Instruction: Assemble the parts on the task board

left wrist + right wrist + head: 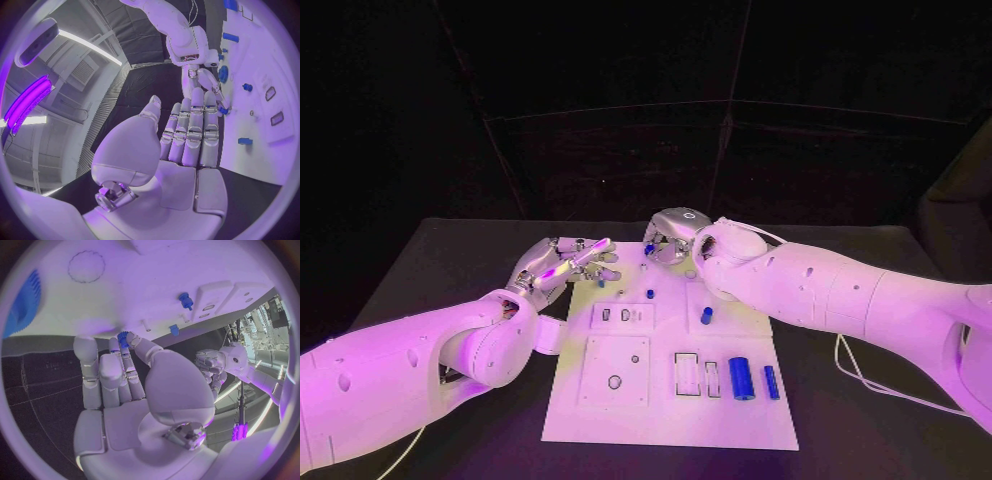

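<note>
The white task board (668, 410) lies in the middle of the black table. My right hand (672, 238) hovers over the board's far edge and pinches a small blue toothed part (123, 337) between thumb and a finger; the same part (223, 110) shows at its fingertips in the left wrist view. My left hand (567, 262) is at the board's far left corner, fingers (190, 130) straight and side by side, holding nothing. Two blue cylinders (741, 378) lie side by side near the board's right edge. A blue peg (707, 315) and a smaller blue piece (649, 294) are mid-board.
A larger blue gear (25, 300) sits on the board near my right hand. Rectangular slots (687, 372) and round holes (615, 381) mark the board's near half. A white cable (870, 385) trails on the table right of the board.
</note>
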Tool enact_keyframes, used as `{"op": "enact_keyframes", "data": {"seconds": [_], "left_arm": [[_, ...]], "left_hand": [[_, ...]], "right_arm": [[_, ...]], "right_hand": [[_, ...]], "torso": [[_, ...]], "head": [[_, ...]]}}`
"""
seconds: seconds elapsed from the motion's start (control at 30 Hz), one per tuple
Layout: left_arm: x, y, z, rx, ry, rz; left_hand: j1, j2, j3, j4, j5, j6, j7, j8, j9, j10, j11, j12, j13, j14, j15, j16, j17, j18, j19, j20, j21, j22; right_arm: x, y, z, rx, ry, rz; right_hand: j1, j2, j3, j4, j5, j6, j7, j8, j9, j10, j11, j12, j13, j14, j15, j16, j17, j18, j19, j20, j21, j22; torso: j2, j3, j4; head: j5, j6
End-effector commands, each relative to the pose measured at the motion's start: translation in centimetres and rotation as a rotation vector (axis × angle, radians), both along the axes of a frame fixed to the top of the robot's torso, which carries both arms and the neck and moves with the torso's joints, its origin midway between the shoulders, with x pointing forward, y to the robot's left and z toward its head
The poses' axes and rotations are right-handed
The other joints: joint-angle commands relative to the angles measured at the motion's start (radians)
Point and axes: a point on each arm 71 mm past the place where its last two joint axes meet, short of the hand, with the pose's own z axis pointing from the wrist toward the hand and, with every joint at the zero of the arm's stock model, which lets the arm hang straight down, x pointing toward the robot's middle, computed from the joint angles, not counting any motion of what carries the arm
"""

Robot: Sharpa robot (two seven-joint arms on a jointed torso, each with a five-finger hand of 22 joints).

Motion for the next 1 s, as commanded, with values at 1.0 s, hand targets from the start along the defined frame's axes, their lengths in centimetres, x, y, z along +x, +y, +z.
{"op": "enact_keyframes", "data": {"seconds": [1.0], "left_arm": [[0.0,0.4,0.1,-0.004,0.003,-0.005]], "left_hand": [[-0.002,0.011,0.001,-0.008,0.003,-0.001,0.009,-0.005,-0.001,0.0,0.01,-0.004,0.001,-0.007,0.001,-0.008,0.002,0.014,0.002,0.005,-0.005,-0.001]], "right_arm": [[-2.9,-11.7,2.6,0.171,0.204,-0.259]], "right_hand": [[0.11,-0.073,-0.472,0.266,0.102,-0.164,-0.019,0.018,0.003,0.021,-0.044,0.62,0.426,0.032,-0.02,0.152,0.181,-0.031,0.028,-0.023,0.079,0.089]], "torso": [[0.003,0.0053,-0.0217]], "head": [[-0.01,0.012]]}}
